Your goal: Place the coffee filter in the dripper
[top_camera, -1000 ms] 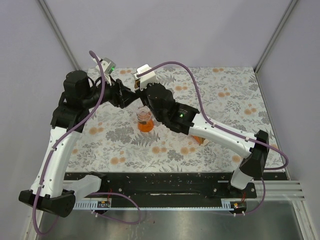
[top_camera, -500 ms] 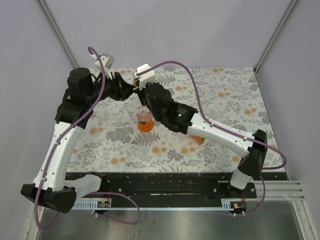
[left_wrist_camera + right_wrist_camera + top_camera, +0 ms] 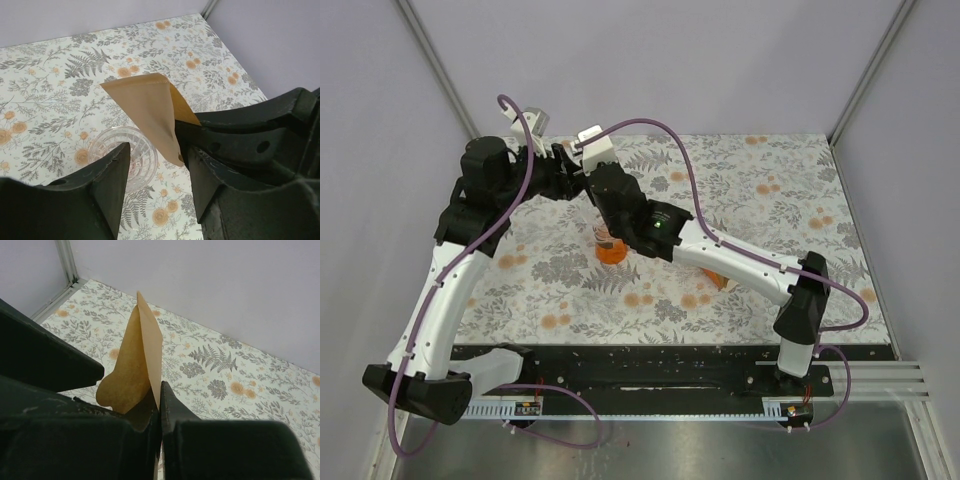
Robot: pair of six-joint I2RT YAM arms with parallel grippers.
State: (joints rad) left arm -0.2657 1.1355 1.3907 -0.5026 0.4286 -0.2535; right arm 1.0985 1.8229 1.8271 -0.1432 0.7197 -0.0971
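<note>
The coffee filter (image 3: 134,365), a thin light-brown paper cone, is pinched at its edge by my right gripper (image 3: 160,392), which is shut on it. In the left wrist view the coffee filter (image 3: 150,107) hangs in the air above and just behind the dripper (image 3: 131,156), whose clear ribbed funnel shows from above. My left gripper (image 3: 157,167) is open, and the filter's lower tip sits by the inside of its right finger (image 3: 210,180). From above, the dripper (image 3: 610,247) with its orange base stands on the table under the right arm. Both grippers meet behind it, left (image 3: 558,178) and right (image 3: 582,168).
The floral tablecloth (image 3: 770,200) covers the table, with walls close at the back and on both sides. An orange-beige object (image 3: 720,279) lies partly hidden under the right forearm. The left gripper's black finger (image 3: 45,357) fills the left of the right wrist view.
The right arm has moved slightly left with the filter. The left gripper has drawn back toward the rear left, and both grippers still meet behind the dripper.
</note>
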